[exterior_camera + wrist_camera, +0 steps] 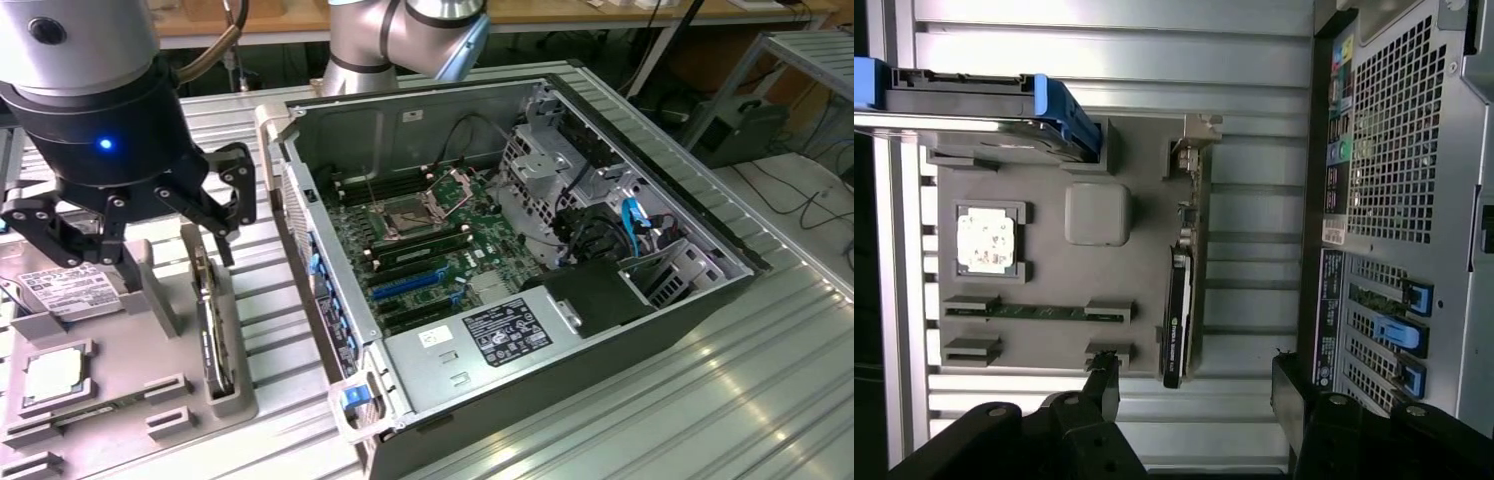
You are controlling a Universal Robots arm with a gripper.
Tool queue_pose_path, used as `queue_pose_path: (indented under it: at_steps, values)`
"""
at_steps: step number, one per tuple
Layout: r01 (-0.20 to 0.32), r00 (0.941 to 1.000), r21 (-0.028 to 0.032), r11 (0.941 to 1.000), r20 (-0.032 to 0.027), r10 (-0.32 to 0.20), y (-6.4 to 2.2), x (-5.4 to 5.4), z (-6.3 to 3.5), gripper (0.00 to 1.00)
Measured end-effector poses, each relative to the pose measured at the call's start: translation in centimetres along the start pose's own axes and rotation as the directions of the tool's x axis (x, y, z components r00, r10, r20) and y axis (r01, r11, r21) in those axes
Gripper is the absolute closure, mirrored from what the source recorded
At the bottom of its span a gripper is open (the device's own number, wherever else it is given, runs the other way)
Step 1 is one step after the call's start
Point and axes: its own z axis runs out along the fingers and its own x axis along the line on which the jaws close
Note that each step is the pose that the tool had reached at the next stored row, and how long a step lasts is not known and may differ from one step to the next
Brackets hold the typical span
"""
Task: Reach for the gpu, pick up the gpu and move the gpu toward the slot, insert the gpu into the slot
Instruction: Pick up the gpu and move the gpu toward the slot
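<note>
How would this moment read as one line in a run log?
stage: reach for gpu | hand: open, empty, above gpu | gpu: on edge in grey tray, untouched

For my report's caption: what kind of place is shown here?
Probably a robotics lab or workshop for computer assembly: an open PC case lies on a ribbed metal table, and a grey fixture tray holds the gpu and other parts.

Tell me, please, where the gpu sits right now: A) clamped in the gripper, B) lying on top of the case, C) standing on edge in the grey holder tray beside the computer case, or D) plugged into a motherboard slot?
C: the gpu stands on edge in the grey tray, with the open gripper above it, holding nothing.
</note>
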Motion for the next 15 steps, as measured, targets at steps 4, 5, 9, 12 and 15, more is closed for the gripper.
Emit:
queue_pose_path:
  at_steps: [4,5,9,12,15]
  values:
    - [0.000,1.0000,-0.0001,1.0000,-0.0001,0.000,0.00,0.01,0.19,0.28]
    - [0.000,1.0000,-0.0001,1.0000,-0.0001,0.000,0.01,0.01,0.24,0.28]
    - [0.000,1.0000,0.0000,1.0000,-0.0002,0.000,0.01,0.10,0.34,0.28]
    - [0.000,1.0000,0.0000,1.0000,-0.0004,0.000,0.03,0.12,0.38,0.28]
    - [-0.001,1.0000,-0.0002,1.0000,-0.0002,0.001,0.05,0.29,0.49,0.28]
